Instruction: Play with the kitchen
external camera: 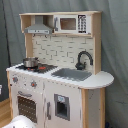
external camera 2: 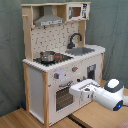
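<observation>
Standing against a grey curtain, the kitchen (external camera: pixel 55 70) is seen in both exterior views, with a pot (external camera 2: pixel 47 56) set on its stovetop, a faucet (external camera 2: pixel 74 39) arched over the sink (external camera 2: pixel 80 51), and the oven door (external camera 2: pixel 64 95) shut below. In the second exterior view the arm (external camera 2: pixel 102 95) is held low and level in front of the oven door, seemingly so that the door or its handle can be reached. The gripper (external camera 2: pixel 74 89) is pointed at the door, but whether it is released or clenched cannot be told.
</observation>
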